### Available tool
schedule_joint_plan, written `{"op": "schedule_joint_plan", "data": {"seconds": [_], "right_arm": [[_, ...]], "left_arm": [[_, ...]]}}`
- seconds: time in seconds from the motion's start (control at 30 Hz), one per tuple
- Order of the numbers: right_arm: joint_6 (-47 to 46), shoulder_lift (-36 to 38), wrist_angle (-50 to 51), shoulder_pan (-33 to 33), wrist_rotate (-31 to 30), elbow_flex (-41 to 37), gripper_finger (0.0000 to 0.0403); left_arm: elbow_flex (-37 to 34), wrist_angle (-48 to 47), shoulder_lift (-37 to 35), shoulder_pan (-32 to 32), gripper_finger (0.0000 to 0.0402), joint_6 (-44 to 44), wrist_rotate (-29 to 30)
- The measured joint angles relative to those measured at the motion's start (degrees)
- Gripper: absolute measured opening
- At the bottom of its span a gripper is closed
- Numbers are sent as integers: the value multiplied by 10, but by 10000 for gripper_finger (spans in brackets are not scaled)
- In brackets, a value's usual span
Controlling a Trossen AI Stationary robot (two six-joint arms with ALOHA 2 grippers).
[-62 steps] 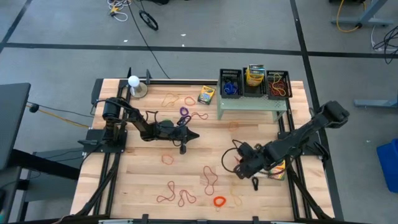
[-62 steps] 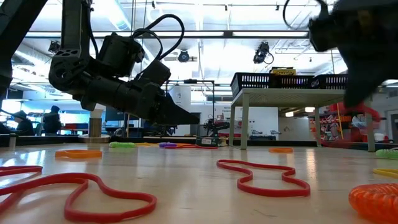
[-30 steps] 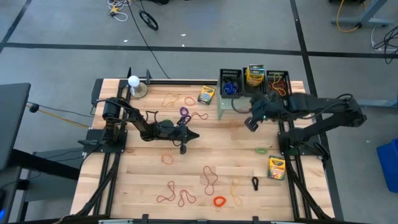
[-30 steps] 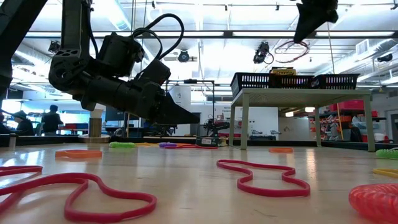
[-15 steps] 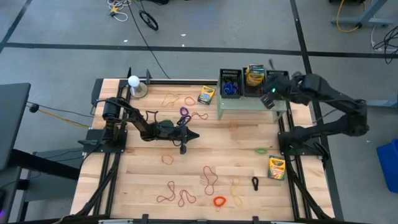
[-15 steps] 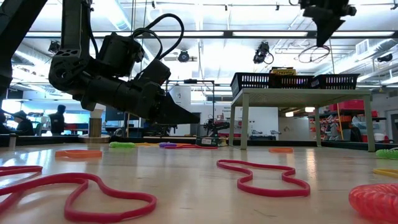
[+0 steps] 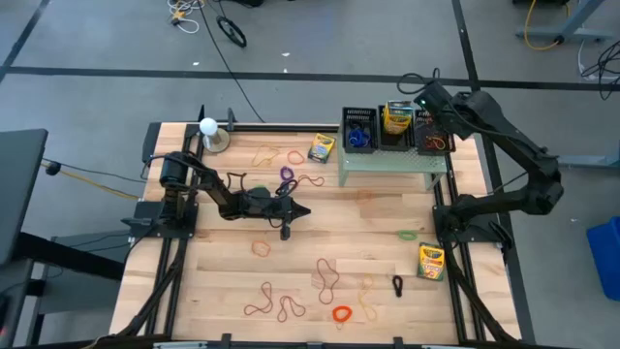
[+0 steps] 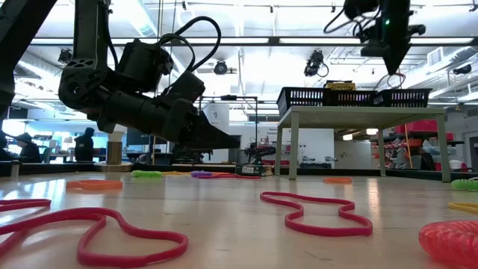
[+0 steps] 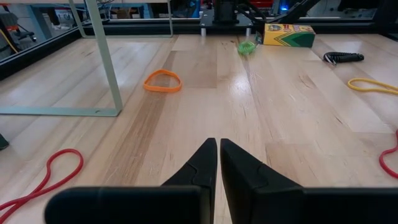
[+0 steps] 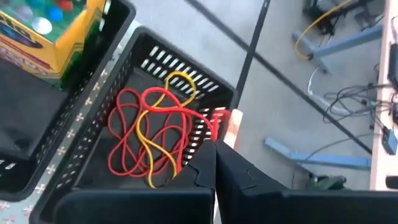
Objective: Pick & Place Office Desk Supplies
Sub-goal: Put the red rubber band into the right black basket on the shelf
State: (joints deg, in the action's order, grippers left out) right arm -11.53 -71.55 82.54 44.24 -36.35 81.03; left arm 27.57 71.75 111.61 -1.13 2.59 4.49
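Observation:
My right gripper [image 7: 427, 100] hangs high over the far side of the right-hand black basket [image 7: 433, 133] on the pale green stand [image 7: 392, 161], shut on a red rubber band [image 8: 390, 79]. That basket [image 10: 93, 155] holds a tangle of red and yellow bands [image 10: 152, 134]. The middle basket holds a crayon box [image 7: 397, 118], the left one blue and purple rings [image 7: 358, 134]. My left gripper [image 7: 295, 211] hovers shut and empty over the table's middle; its fingers [image 9: 218, 152] point toward the right edge. My right gripper pinches a red rubber band between its two fingertips, which slant down from above. A short red stretch [image 10: 214, 123] shows just past the tips. The band hangs slack below the fingers as a thin loop [image 8: 391, 81], over the basket.
Loose on the table lie red bands [image 7: 276, 308], [image 7: 327, 279], an orange ring [image 7: 341, 313], a black ring [image 7: 397, 284], a green ring [image 7: 408, 234], a purple ring [image 7: 288, 174] and two crayon boxes [image 7: 322, 147], [image 7: 430, 262]. A white ball on a base [image 7: 209, 131] stands far left.
My right gripper has swung from in front of the stand toward the table's far edge, up over the right-hand basket, turning as it went. It stays shut, and the band dangles below it the whole way.

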Motion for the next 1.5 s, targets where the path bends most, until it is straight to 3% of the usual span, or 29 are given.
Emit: {"op": "schedule_joint_plan", "data": {"seconds": [0.4, 0.7, 0.83, 1.0, 1.23, 1.5], "right_arm": [[19, -58, 2, 24, 17, 0, 12], [17, -57, 3, 19, 14, 0, 99], [19, -41, 6, 1, 6, 0, 116], [17, -12, 57, -20, 7, 0, 96], [2, 39, 55, -42, 48, 0, 12], [-38, 98, 8, -115, 85, -2, 6]], "left_arm": [[0, 0, 0, 0, 28, 0, 0], [0, 0, 0, 0, 28, 0, 0], [0, 0, 0, 0, 28, 0, 0], [0, 0, 0, 0, 28, 0, 0], [0, 0, 0, 0, 28, 0, 0], [1, 0, 0, 0, 28, 0, 0]]}}
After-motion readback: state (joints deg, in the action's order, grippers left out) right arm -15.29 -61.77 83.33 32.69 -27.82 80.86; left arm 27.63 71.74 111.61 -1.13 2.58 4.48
